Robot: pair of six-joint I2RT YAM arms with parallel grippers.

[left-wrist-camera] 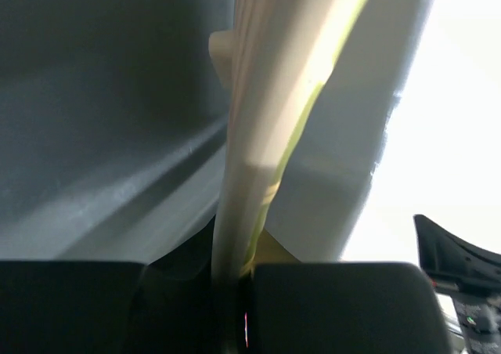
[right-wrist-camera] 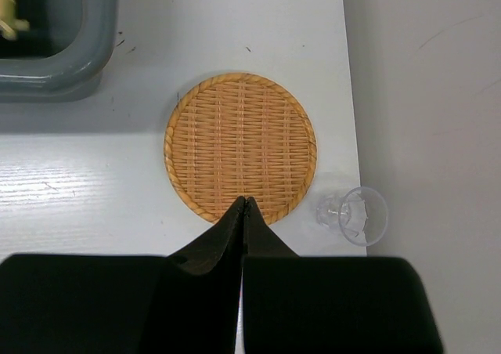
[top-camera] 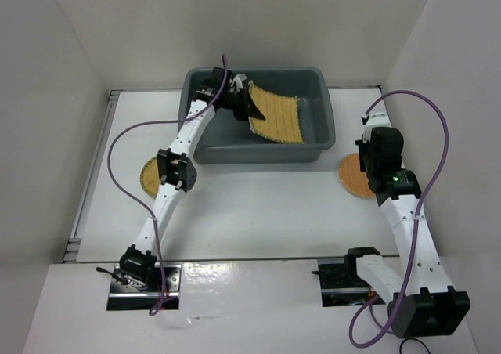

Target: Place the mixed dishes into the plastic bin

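Note:
The dark grey plastic bin (top-camera: pixel 325 111) stands at the back middle of the table. My left gripper (top-camera: pixel 239 97) is shut on the edge of the square yellow mat (top-camera: pixel 278 116) and holds it tilted inside the bin. In the left wrist view the mat (left-wrist-camera: pixel 262 127) shows edge-on, running up from the shut jaws (left-wrist-camera: pixel 239 279). The round yellow disc (top-camera: pixel 146 175) lies left of the bin, partly behind my left arm. The round orange-brown disc (right-wrist-camera: pixel 240 145) lies flat right of the bin. My right gripper (right-wrist-camera: pixel 246 204) is shut and empty above its near edge.
A small clear glass (right-wrist-camera: pixel 356 214) stands upright at the table's right edge, beside the orange-brown disc. White walls enclose the table on the left, back and right. The bin's corner (right-wrist-camera: pixel 55 64) shows at the upper left of the right wrist view.

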